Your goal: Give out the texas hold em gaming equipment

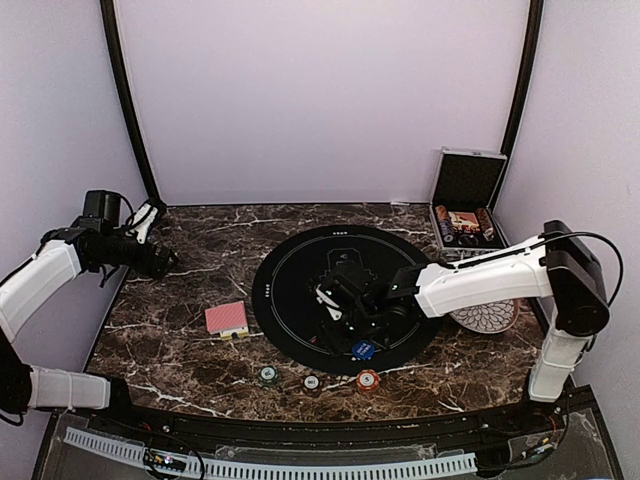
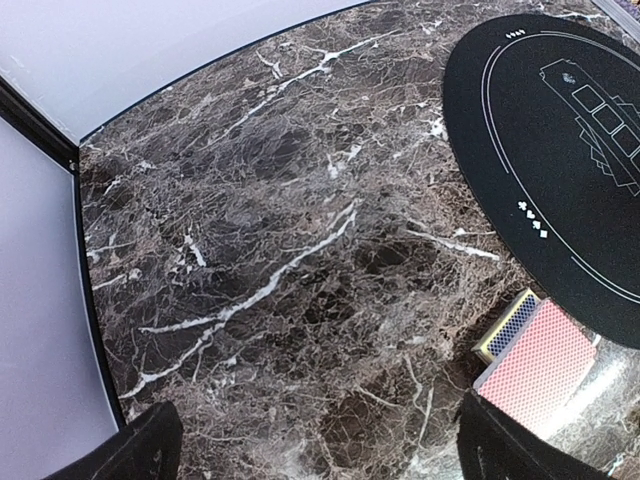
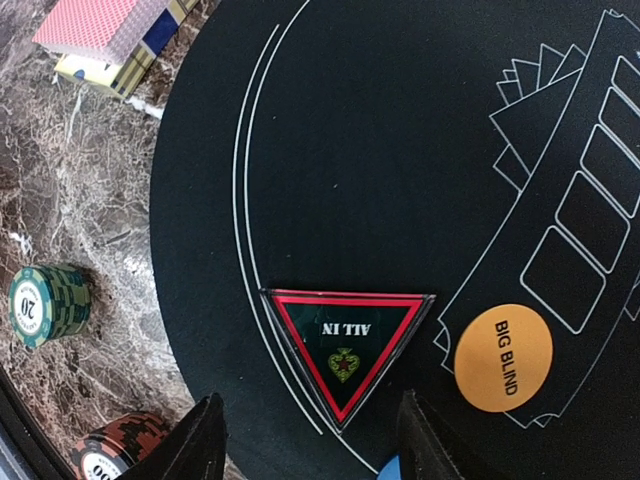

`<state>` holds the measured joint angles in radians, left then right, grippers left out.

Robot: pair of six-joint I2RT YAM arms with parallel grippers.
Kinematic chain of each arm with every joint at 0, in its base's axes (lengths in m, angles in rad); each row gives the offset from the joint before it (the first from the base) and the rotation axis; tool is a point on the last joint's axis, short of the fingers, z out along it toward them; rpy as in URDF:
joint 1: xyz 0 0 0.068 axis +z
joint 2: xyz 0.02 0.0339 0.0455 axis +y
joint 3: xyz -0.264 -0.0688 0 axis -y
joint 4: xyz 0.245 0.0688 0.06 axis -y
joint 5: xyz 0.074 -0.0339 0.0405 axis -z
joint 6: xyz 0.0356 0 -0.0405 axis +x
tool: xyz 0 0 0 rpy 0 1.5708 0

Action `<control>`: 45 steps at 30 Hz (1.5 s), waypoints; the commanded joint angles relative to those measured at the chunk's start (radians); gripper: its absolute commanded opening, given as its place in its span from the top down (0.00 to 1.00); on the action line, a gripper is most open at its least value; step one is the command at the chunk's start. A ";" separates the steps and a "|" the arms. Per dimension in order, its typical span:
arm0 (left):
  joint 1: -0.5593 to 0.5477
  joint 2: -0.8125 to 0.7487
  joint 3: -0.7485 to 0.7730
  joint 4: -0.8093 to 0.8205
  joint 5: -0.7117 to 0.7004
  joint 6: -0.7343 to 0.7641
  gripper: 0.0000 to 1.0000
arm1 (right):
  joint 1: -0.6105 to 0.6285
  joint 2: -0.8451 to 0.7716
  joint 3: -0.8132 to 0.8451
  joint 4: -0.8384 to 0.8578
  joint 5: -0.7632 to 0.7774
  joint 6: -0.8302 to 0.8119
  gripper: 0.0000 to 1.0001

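Hovering over the ALL IN triangle (image 3: 345, 345), toward the near edge of the tabletop (image 1: 180, 300), the right claw (image 3: 312, 440) is held open astride its tip, seemingly for a pinch; the left claw (image 2: 320, 450) is kept wide open, aside.

- The left arm (image 1: 45, 275) is bent and pulled back to the left side.
- The left claw (image 1: 163, 262) is wide open.
- The right arm (image 1: 480, 280) reaches to the middle.
- The right claw (image 1: 338, 300) points down, fingers apart.
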<state>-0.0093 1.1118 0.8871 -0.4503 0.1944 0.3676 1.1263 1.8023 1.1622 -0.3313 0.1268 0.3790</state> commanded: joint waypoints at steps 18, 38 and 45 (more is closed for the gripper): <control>0.005 -0.041 -0.005 -0.051 0.034 0.005 0.01 | 0.013 0.106 0.023 0.004 -0.034 -0.006 0.55; 0.005 -0.040 0.015 -0.054 0.046 -0.001 0.01 | -0.013 0.186 0.087 0.016 -0.019 -0.033 0.66; 0.005 -0.042 0.022 -0.063 0.044 -0.003 0.01 | -0.047 0.247 0.184 0.018 -0.015 -0.058 0.68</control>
<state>-0.0093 1.0901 0.8822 -0.4808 0.2253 0.3710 1.1049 1.9972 1.2984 -0.3164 0.1123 0.3443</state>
